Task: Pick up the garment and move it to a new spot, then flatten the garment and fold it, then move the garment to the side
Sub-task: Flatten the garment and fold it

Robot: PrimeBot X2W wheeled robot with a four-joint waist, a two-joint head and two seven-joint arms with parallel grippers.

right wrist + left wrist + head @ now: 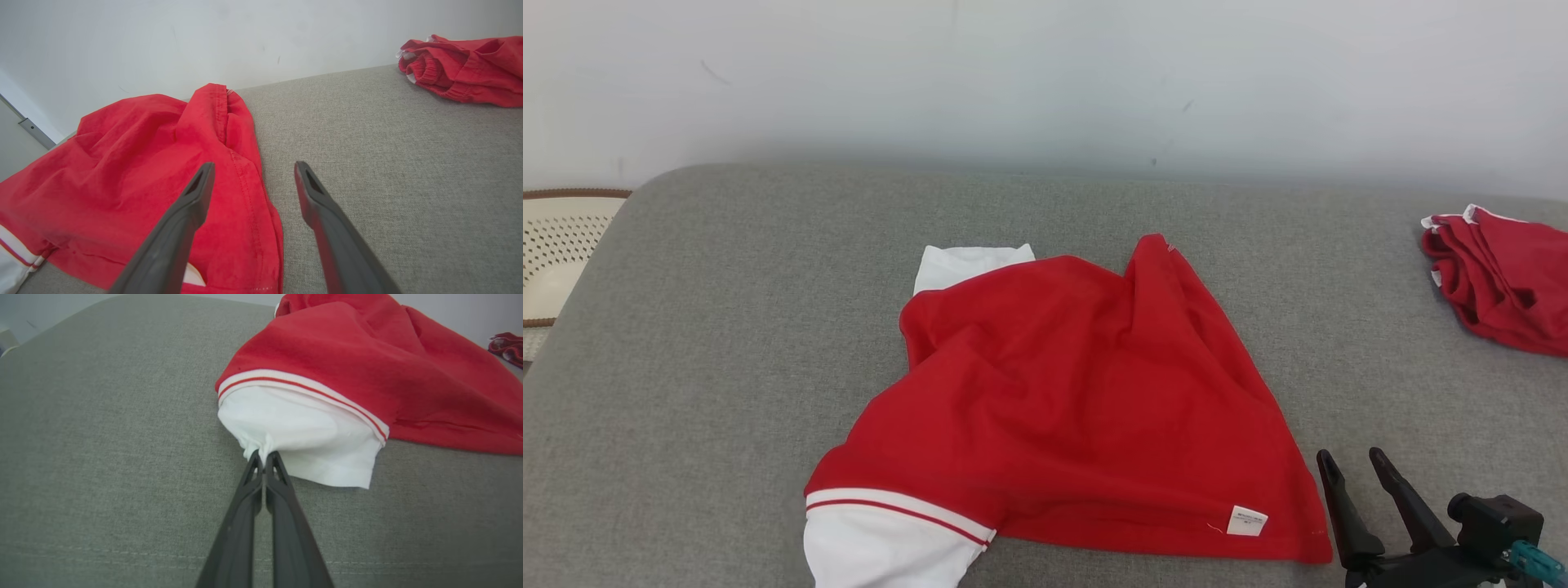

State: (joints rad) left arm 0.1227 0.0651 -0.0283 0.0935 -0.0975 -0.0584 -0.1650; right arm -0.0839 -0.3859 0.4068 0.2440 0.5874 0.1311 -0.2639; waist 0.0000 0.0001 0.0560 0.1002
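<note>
garment (1062, 392) is spread crumpled at cushion (727, 327) centre, judged light, soft, limp | left gripper (264, 457): jaws pinched tight on white sleeve (298, 433) hem | right gripper (1352, 456): jaws spread wide, nothing held, near cushion front | red hem corner is suggested as second hold

Two garments are counted: spread garment (1062, 392), bundled garment (1503, 278). Two grippers: left gripper (264, 455), right gripper (1350, 454). One grey cushion (727, 327).

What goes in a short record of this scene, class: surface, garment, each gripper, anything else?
surface: grey cushion
garment: red garment, rumpled, lying on the cushion
left gripper: shut on the garment's white sleeve
right gripper: open, holding nothing, by the garment's right edge
other: second red garment, bunched at the far right
</note>
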